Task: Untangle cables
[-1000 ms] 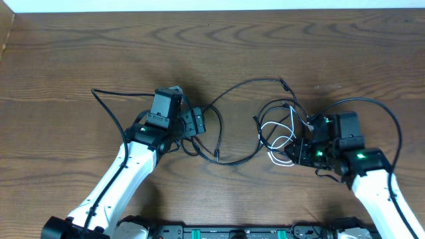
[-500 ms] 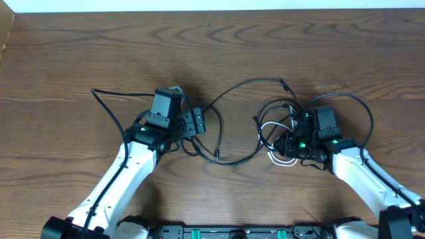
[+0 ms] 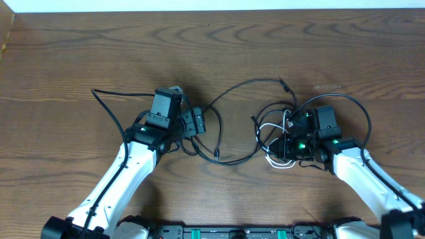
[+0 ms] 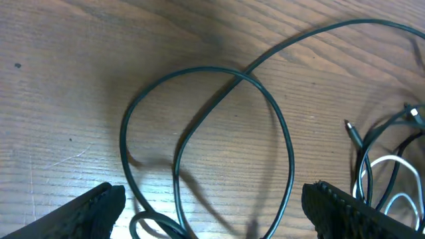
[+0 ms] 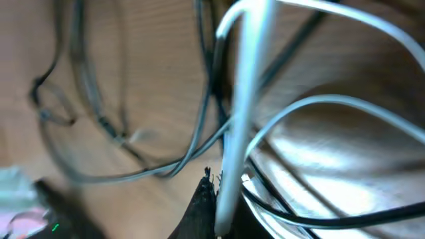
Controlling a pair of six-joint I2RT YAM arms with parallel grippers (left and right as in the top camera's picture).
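A long black cable [image 3: 246, 82] arcs across the middle of the wooden table and runs into a tangle of black cords [image 3: 269, 116] and one white cable [image 3: 277, 162] on the right. My right gripper [image 3: 287, 143] is pushed into that tangle. In the right wrist view it [image 5: 222, 212] is shut on the white cable [image 5: 242, 99], which runs up between the dark fingertips [image 5: 202, 206]. My left gripper [image 3: 196, 123] stands wide open low over a loop of black cable [image 4: 288, 143], with its fingers [image 4: 93, 209] either side and nothing pinched.
Thick black arm cables [image 3: 109, 109] [image 3: 364, 113] loop beside each wrist. A small cable plug [image 4: 353, 135] lies at the tangle's left edge. The table's far edge meets a white strip [image 3: 212, 5]; the arms' base rail [image 3: 232, 232] lines the near edge.
The right gripper has swung left into the tangle and closed on the white cable, nudging the cords slightly. The left arm has not moved.
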